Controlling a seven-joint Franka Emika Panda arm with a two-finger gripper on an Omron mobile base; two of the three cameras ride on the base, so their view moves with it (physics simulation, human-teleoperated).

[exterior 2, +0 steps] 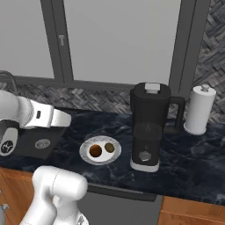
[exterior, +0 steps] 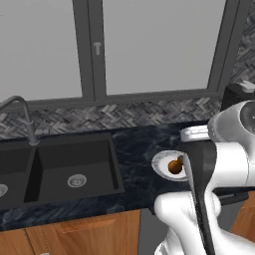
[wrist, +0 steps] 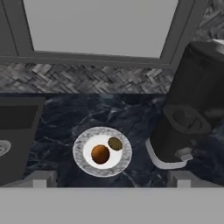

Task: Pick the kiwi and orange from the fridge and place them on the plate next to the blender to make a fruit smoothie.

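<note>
A small white plate (wrist: 78, 151) (exterior 2: 85, 151) (exterior: 158, 164) sits on the dark marble counter, just left of the black blender (wrist: 188, 109) (exterior 2: 149, 127). On the plate lie the orange (wrist: 100, 154) (exterior 2: 95, 150) (exterior: 175, 166) and, touching distance to its right, the duller kiwi (wrist: 115, 143) (exterior 2: 109, 147). My gripper (wrist: 112, 181) hovers above the plate's near side, open, with nothing between its fingertips (wrist: 41, 178). In the left base view my arm covers part of the plate. The fridge is out of view.
A black double sink (exterior: 74, 164) with a curved faucet (exterior: 22, 114) lies left of the plate. A white paper towel roll (exterior 2: 200, 110) stands right of the blender. A herringbone backsplash and window run behind the counter.
</note>
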